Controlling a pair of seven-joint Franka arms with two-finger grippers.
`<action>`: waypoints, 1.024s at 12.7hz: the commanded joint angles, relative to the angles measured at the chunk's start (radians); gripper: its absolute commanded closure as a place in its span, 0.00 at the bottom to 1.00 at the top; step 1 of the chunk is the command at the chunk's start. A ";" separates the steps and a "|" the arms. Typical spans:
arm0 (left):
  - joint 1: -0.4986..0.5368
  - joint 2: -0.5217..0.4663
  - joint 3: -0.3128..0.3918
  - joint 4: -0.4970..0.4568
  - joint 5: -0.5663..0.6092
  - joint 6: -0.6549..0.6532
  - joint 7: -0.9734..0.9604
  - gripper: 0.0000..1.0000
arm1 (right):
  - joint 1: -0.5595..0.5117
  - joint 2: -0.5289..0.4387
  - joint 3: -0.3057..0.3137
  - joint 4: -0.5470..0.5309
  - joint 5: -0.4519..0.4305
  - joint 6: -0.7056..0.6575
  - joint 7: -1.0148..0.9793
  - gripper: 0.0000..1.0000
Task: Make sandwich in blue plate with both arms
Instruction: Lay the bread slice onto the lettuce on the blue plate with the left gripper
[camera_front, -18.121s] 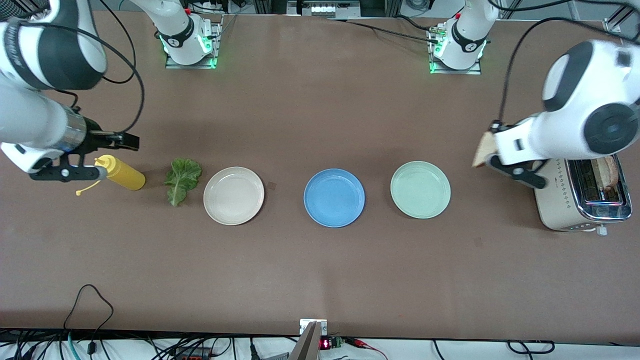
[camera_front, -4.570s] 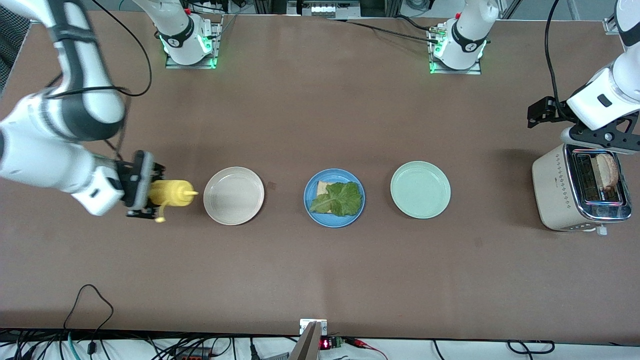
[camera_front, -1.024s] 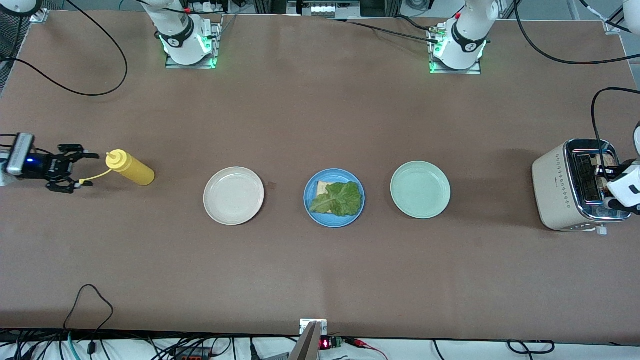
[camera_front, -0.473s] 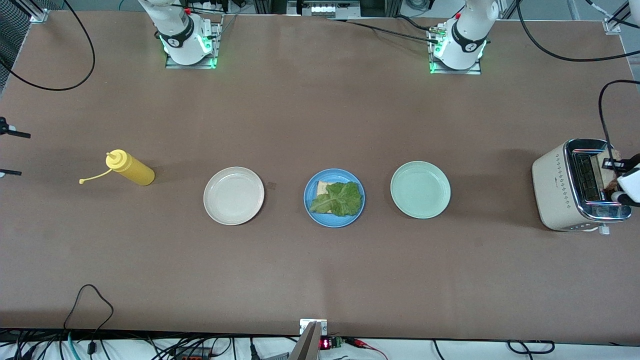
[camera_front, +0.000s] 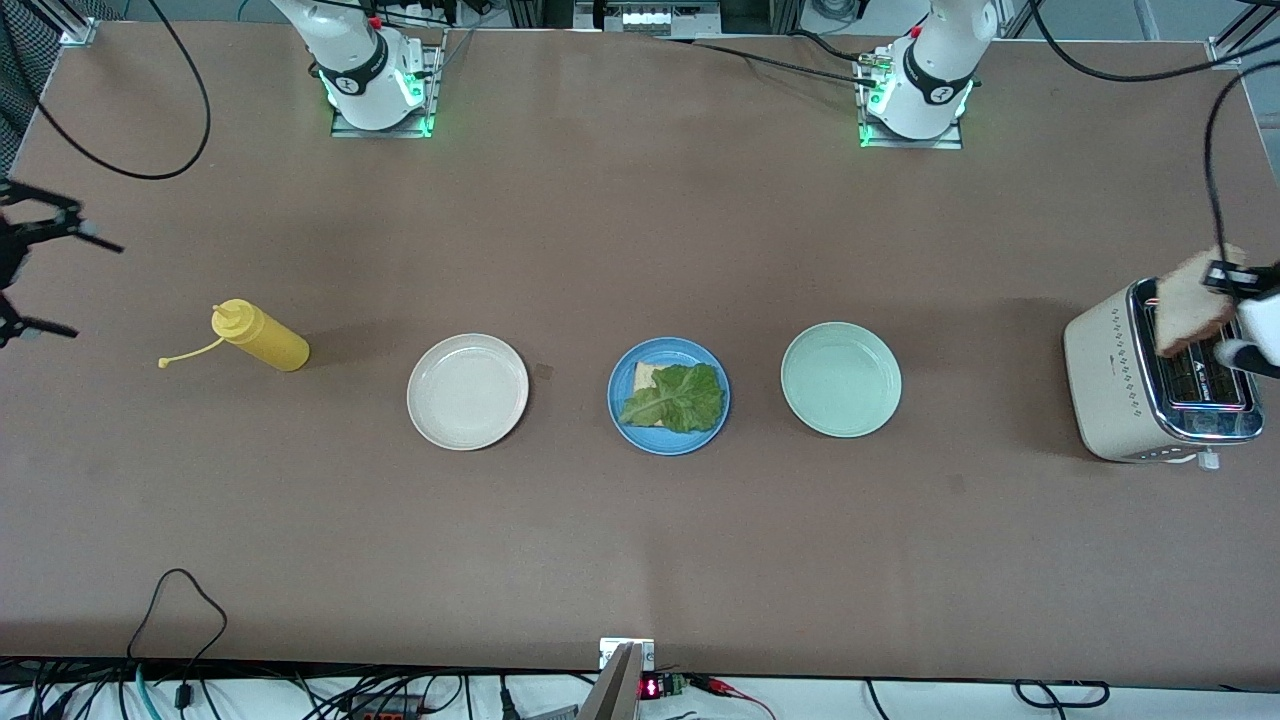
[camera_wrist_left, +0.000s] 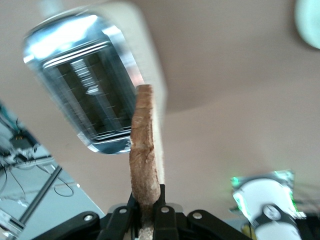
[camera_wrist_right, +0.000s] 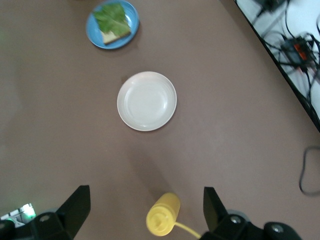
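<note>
The blue plate (camera_front: 668, 395) sits mid-table between two other plates and holds one bread slice (camera_front: 642, 378) under a green lettuce leaf (camera_front: 676, 399); it also shows in the right wrist view (camera_wrist_right: 113, 24). My left gripper (camera_front: 1232, 290) is shut on a second bread slice (camera_front: 1190, 300) and holds it above the toaster (camera_front: 1160, 372). In the left wrist view the slice (camera_wrist_left: 145, 150) stands edge-on between the fingers (camera_wrist_left: 165, 212). My right gripper (camera_front: 40, 275) is open and empty at the right arm's end of the table, over the yellow bottle (camera_wrist_right: 162, 215).
A beige plate (camera_front: 467, 391) and a pale green plate (camera_front: 841, 379) flank the blue plate. The yellow squeeze bottle (camera_front: 260, 336) stands upright with its cap hanging on a tether. The toaster's slots (camera_wrist_left: 90, 95) look empty.
My left gripper has lifted the bread slice up out of the toaster slot. My right gripper has drawn back from the yellow bottle and risen toward the table's end.
</note>
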 joint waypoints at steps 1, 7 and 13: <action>-0.125 0.021 -0.129 0.022 0.005 -0.066 -0.071 0.99 | 0.223 -0.126 -0.091 -0.109 -0.145 0.034 0.346 0.00; -0.247 0.119 -0.134 0.017 -0.495 0.168 -0.419 0.99 | 0.466 -0.138 -0.318 -0.233 -0.195 0.028 0.962 0.00; -0.254 0.262 -0.136 -0.055 -0.993 0.532 -0.395 0.99 | 0.451 -0.086 -0.320 -0.207 -0.265 0.028 1.004 0.00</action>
